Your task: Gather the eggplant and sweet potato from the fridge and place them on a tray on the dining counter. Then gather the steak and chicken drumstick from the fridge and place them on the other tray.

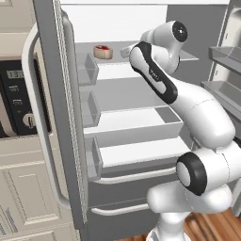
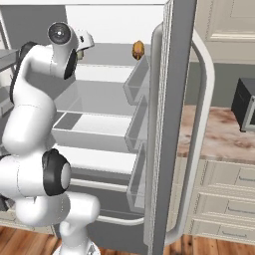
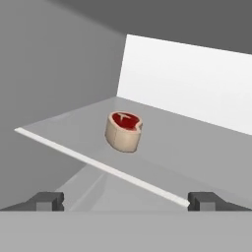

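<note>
On the top shelf (image 3: 162, 142) of the open fridge (image 1: 61, 117) lies the steak (image 3: 124, 131), a chunky round with red top and pale cream sides, back from the shelf's thin pale front edge with bare grey room all round. At six o'clock in the hand view the gripper (image 3: 127, 201) stands wide, holding nothing. A tan-brown chicken drumstick (image 2: 138, 50) sits at twelve o'clock in the right base view. No writing is legible beyond the digits on the microwave's display.

Red-topped, cream-sided steak (image 3: 124, 131) flat on the open fridge's (image 1: 61, 94) upper shelf; tan drumstick (image 2: 138, 50) farther right.
</note>
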Controlling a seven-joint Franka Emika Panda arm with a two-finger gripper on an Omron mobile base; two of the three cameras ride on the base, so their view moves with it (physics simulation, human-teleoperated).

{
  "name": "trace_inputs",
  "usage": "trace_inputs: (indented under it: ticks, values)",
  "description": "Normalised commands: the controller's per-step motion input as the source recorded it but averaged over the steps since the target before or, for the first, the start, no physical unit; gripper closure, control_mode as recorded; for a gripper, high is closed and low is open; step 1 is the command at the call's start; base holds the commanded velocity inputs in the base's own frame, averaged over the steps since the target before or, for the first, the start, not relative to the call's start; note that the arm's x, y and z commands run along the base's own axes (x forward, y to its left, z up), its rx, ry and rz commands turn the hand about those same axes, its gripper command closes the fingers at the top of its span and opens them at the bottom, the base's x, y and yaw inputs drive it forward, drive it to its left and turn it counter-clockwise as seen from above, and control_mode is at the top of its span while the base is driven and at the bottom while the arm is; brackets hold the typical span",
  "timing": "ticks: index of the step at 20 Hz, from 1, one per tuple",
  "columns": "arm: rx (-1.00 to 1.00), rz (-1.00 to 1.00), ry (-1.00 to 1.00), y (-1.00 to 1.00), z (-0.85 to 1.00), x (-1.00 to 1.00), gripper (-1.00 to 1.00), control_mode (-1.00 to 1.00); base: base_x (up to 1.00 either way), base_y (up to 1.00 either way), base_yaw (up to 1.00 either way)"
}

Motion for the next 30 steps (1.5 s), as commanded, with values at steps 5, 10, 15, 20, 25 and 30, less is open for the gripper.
trace_inputs:
  ticks: [5,10,15,20,25,30]
  values:
    - [0.0,0.0,0.0,0.19,0.0,0.17,-1.0,-1.0,0.0,0.0,0.0]
    - [0.0,0.0,0.02,0.14,0.0,0.25,-1.0,-1.0,0.0,0.0,0.0]
    - [0.0,0.0,0.03,0.02,-0.04,0.24,-1.0,-1.0,0.0,0.0,0.0]
    - [0.0,0.0,0.08,0.0,-0.13,0.37,-1.0,-1.0,0.0,0.0,0.0]
    - [0.01,0.0,0.05,0.03,-0.21,0.31,-1.0,-1.0,0.0,0.0,0.0]
    - [0.03,0.0,0.0,0.17,-0.01,0.25,-1.0,-1.0,0.0,0.0,0.0]
